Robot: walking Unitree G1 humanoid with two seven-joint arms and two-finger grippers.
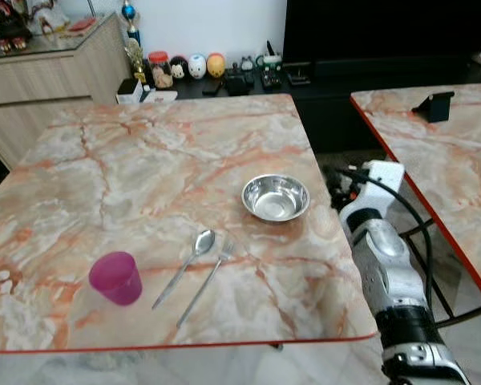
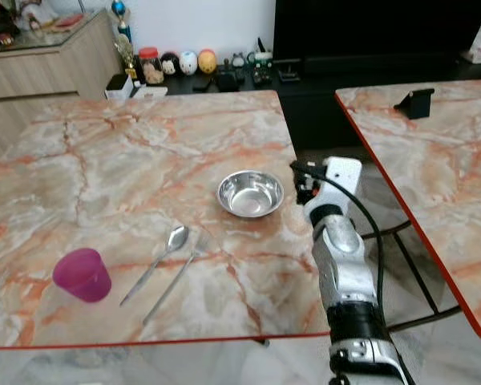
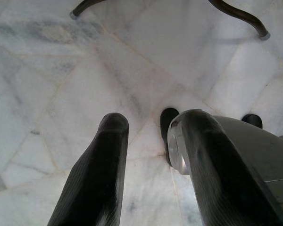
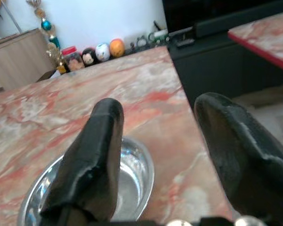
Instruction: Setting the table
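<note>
Marble table [image 1: 144,152] bears bowl [image 1: 275,197], spoon [image 1: 184,267], fork [image 1: 207,279], purple cup [image 1: 116,277].

The two eye views looked forward and down from head height onto the marble tabletop [image 1: 144,160], sharing the steel bowl [image 1: 275,197], spoon [image 1: 186,266] and pink cup [image 1: 116,277]. The right wrist view sat low and close behind that bowl, facing across the tabletop. The left wrist view pointed obliquely down at the floor [image 3: 61,70].

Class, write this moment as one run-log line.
right gripper: open, beside steel bowl | left gripper: open, idle over floor | spoon, fork, pink cup: on table
</note>
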